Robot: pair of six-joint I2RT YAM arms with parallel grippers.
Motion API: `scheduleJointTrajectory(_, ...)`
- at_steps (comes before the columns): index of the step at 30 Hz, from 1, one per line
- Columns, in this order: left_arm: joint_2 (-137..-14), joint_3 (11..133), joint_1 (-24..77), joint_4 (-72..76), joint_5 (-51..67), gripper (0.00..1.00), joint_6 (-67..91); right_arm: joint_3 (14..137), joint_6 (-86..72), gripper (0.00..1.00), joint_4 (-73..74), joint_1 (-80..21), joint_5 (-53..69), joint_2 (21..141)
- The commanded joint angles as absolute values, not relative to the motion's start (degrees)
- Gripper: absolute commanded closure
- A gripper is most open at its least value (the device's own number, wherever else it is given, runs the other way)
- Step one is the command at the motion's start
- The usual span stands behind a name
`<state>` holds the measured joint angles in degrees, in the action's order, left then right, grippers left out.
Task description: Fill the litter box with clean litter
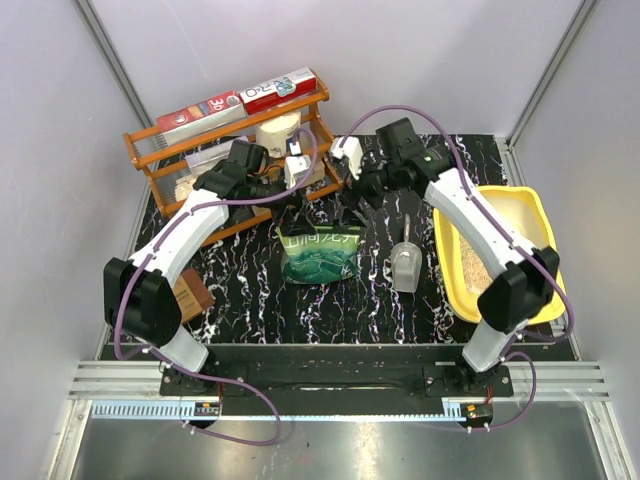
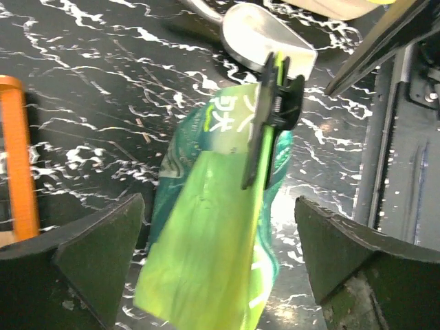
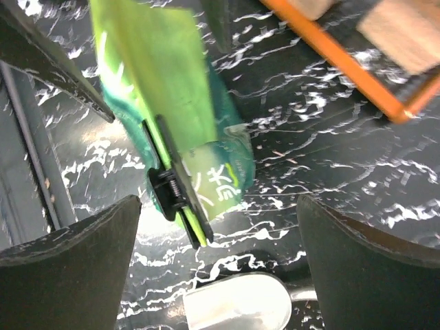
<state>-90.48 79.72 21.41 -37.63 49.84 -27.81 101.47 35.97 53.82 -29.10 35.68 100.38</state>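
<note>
The litter box [image 1: 546, 232] is a yellow tray at the right of the table, with pale clean litter [image 1: 468, 256] inside it. A green pouch [image 1: 320, 256] with white characters rests on the table's middle, a black clip [image 2: 276, 103] on its top edge. My left gripper [image 1: 291, 214] hangs open just behind the pouch's top left. In the left wrist view the pouch [image 2: 206, 234] lies between the spread fingers, touching neither. My right gripper [image 1: 356, 205] is open behind the pouch's top right, with the pouch [image 3: 158, 82] and clip [image 3: 175, 187] ahead of it.
A grey scoop [image 1: 405, 266] lies between the pouch and the litter box, also visible as the scoop [image 3: 240, 308] under my right gripper. An orange wooden rack [image 1: 235, 150] with boxes stands at the back left. A small brown block [image 1: 192, 296] sits by the left arm.
</note>
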Motion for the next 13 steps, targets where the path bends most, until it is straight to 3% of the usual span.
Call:
scheduleJointTrajectory(1, -87.63, 84.98, 19.96, -34.19, 43.34, 0.01, -24.44, 98.62, 16.92, 0.00, 41.16, -28.74, 21.30, 93.69)
scheduleJointTrajectory(6, -86.84, 85.95, 18.81, -32.08, 38.59, 0.01, -20.22, 102.13, 5.90, 0.00, 41.75, -28.74, -1.90, 97.03)
scheduleJointTrajectory(13, -86.40, 88.15, 18.02, -31.82, 33.14, 0.01, -18.02, 99.93, 6.23, 0.00, 38.85, -28.13, -9.84, 96.24)
